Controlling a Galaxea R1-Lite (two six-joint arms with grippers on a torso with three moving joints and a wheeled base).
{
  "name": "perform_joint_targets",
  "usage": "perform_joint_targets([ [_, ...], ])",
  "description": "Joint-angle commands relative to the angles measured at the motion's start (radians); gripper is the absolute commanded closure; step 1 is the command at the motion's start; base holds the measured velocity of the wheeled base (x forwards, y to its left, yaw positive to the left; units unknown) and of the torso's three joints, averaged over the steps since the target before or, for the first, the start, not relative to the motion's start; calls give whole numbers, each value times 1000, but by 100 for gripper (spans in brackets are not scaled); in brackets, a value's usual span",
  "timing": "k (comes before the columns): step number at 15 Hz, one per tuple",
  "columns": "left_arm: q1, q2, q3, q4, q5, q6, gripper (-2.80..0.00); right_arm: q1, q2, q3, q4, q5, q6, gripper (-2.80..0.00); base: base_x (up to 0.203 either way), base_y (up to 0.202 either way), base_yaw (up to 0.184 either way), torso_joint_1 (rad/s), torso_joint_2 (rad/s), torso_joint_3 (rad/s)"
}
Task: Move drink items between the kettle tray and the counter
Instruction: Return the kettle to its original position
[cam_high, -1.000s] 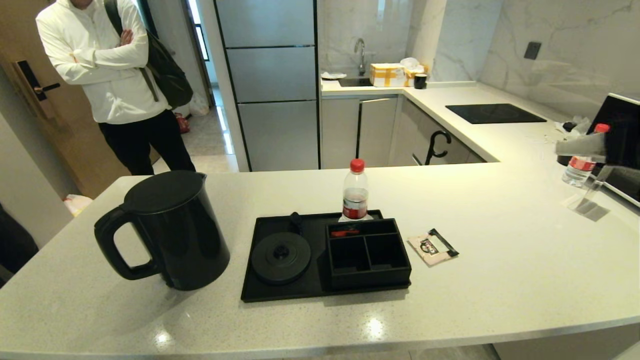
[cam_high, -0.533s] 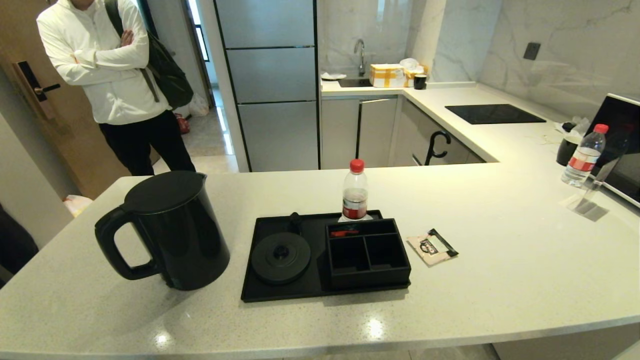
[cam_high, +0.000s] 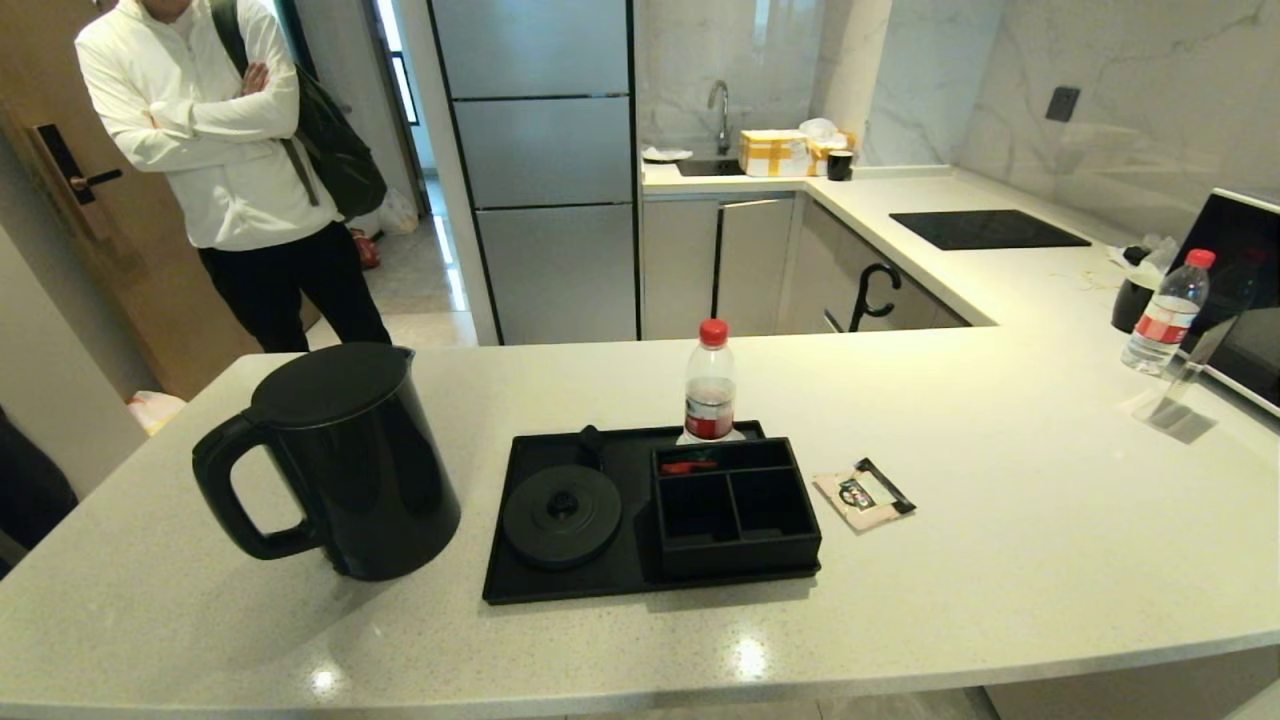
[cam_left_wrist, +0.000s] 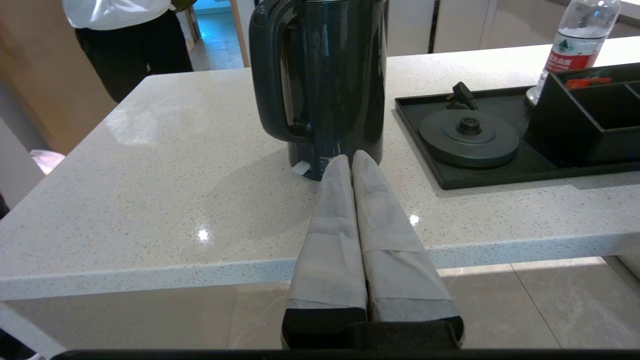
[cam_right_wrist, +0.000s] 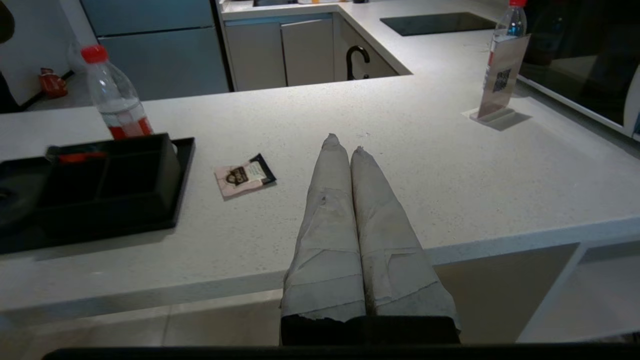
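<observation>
2 hands closed; sachet logo unreadable; bottle label red.

A red-capped bottle stands upright. Another bottle stands far right beside a clear sign stand. A person in white stands with arms crossed.

Bare counter around the sachet — tray flanks its left.
</observation>
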Motion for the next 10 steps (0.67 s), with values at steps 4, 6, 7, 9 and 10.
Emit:
perform_joint_targets([
  [4, 0, 0, 35, -1, 0, 0, 0, 13, -56, 267, -269, 20, -36, 0, 0, 0, 0, 0, 0, 0],
  [6, 0, 0, 34, 0, 0, 0, 0, 13, -55, 265, -155, 98, -17, 0, 0, 0, 0, 0, 0, 0],
  [7, 0, 0, 35, -1, 0, 0, 0, 13, -54, 248, -101, 100, -25, 0, 0, 0, 0, 0, 0, 0],
  [9, 0, 0, 35, -1, 0, 0, 0, 13, -55, 250, -108, 97, -25, 0, 0, 0, 0, 0, 0, 0],
  [10, 0, 0, 35, -1, 0, 0, 0, 13, -55, 252, -114, 96, -20, 0, 0, 0, 0, 0, 0, 0],
])
